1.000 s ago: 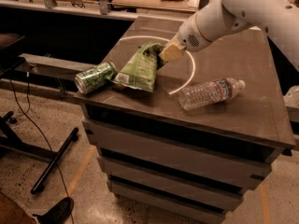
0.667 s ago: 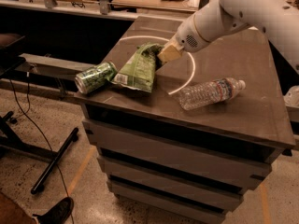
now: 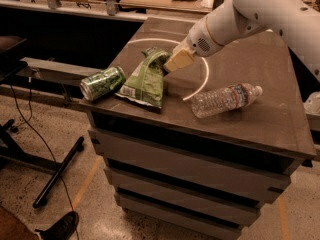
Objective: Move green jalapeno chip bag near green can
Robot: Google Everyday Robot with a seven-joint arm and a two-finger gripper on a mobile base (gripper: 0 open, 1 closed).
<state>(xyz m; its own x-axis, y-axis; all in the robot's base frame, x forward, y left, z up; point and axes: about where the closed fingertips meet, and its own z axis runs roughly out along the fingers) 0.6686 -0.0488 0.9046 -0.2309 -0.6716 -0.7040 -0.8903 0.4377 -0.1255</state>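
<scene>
The green jalapeno chip bag (image 3: 146, 81) lies crumpled on the front left part of the dark cabinet top (image 3: 250, 129). Its upper end rises toward my gripper. The green can (image 3: 102, 82) lies on its side at the front left corner, right beside the bag's left edge. My gripper (image 3: 176, 61) is at the bag's upper right end, at the tip of the white arm that comes in from the upper right, and it touches or nearly touches the foil.
A clear plastic water bottle (image 3: 225, 100) lies on its side to the right of the bag. A thin white ring (image 3: 202, 81) lies on the top behind them. A black chair base (image 3: 55, 174) and a shoe (image 3: 60, 228) are on the floor at left.
My gripper has shifted slightly left and down toward the bag's upper end. The bag has shifted slightly toward the front left; the can and bottle have stayed where they were.
</scene>
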